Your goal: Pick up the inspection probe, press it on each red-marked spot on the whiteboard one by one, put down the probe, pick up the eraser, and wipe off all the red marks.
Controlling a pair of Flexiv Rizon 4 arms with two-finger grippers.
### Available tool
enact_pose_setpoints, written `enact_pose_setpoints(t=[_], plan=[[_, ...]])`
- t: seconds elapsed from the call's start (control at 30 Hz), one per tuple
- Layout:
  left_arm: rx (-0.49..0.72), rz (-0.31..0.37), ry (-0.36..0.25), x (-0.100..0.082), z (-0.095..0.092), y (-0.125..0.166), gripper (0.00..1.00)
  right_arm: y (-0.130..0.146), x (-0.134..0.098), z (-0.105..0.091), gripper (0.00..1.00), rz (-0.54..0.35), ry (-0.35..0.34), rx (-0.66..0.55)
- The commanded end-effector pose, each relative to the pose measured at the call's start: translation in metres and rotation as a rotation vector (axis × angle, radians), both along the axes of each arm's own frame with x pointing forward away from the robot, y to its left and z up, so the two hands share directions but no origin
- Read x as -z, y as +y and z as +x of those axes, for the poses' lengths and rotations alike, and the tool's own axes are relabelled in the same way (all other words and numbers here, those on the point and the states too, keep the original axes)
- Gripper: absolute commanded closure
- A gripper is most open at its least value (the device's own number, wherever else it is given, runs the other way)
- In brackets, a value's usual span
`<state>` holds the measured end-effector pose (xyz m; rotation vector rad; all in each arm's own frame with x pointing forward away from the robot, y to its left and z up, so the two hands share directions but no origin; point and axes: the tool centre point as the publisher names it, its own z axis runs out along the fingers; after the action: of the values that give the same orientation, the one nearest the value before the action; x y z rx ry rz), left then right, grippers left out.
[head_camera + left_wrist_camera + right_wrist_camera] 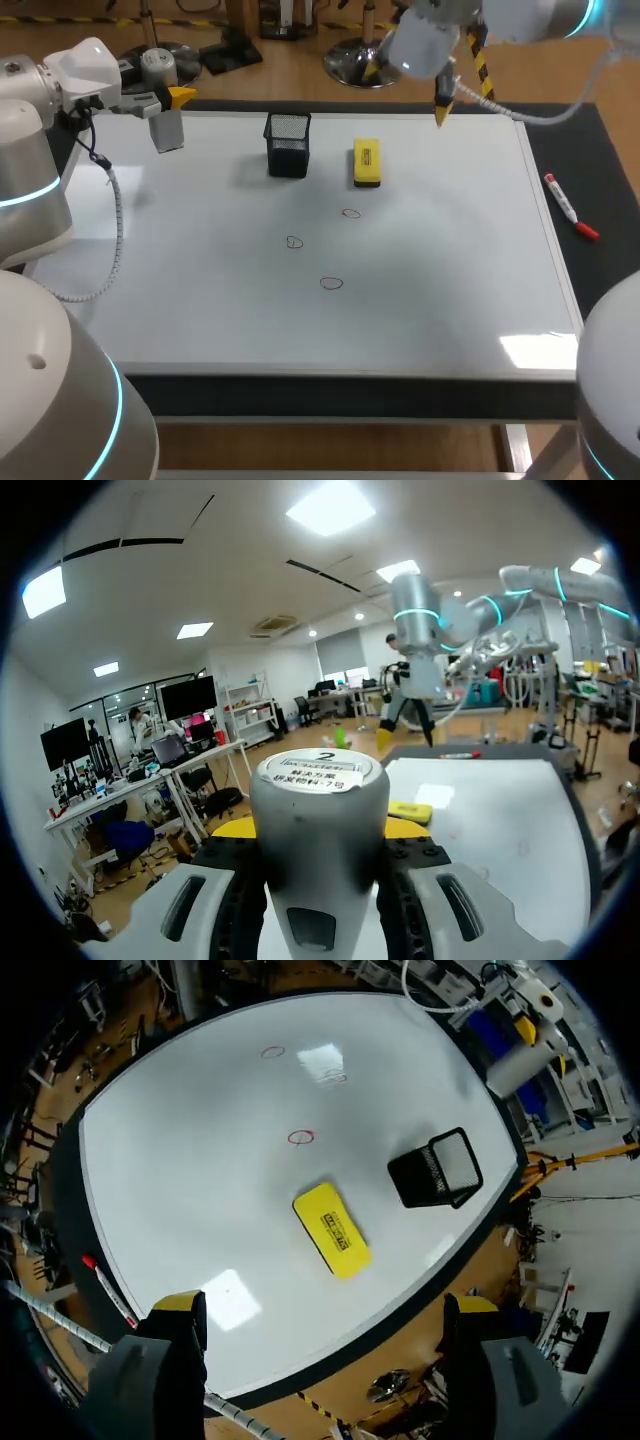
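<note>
Eraser (367,164) right of basket (288,144), marker (570,205) beside whiteboard (450,260)

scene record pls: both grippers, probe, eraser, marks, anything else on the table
left gripper: shut on grey cylindrical probe, at far left corner of whiteboard
right gripper: open, empty, over the board's far edge
eraser: yellow block eraser lying on board, right of black mesh cup
marks: three red circle marks, unwiped, mid-board
other: white marker with red cap on black table

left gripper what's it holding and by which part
The probe, clamped across its grey cylinder body between the left gripper's yellow tips, labelled end sticking out.
</note>
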<state>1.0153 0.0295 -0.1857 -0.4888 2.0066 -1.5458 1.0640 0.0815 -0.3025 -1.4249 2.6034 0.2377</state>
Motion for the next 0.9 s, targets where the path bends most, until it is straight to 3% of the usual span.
enact_pose_setpoints(t=[0.03, 0.57, 0.9], plan=[[-0.002, -0.002, -0.005, 0.0, 0.0, 0.0, 1.0, 0.007, 0.02, 0.007, 0.0, -0.103, 0.074, -0.073], [-0.002, -0.002, -0.005, 0.0, 0.0, 0.0, 1.0, 0.035, 0.077, -0.014, 0.0, -0.157, 0.037, -0.353], [-0.002, -0.002, -0.005, 0.0, 0.0, 0.0, 1.0, 0.046, 0.1, -0.015, 0.0, -0.181, 0.036, -0.424]])
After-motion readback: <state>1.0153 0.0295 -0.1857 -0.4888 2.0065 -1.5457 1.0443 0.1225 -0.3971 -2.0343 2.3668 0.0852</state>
